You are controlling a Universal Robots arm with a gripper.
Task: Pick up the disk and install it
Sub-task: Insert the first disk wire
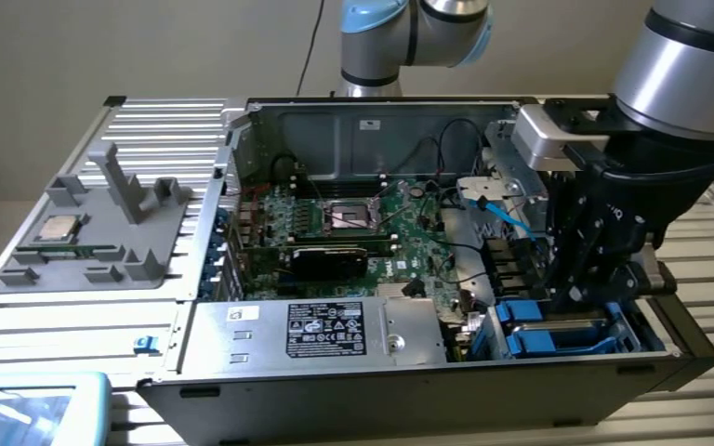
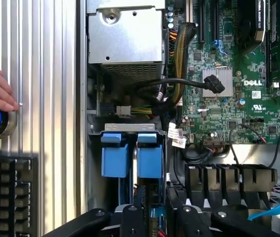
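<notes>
The disk (image 2: 147,210) (stiff, dense metal, best gripped by its blue bracket edges) sits edge-up in the case's (image 1: 332,413) drive bay beneath the pincer (image 1: 580,297), whose jaws are part open.

Matt black gripper (image 1: 580,279), blue plastic disk (image 1: 556,336) brackets, green circuit board (image 1: 382,232), and ribbed bare-metal table (image 2: 41,74) beside the grey metal case (image 1: 332,121).
</notes>
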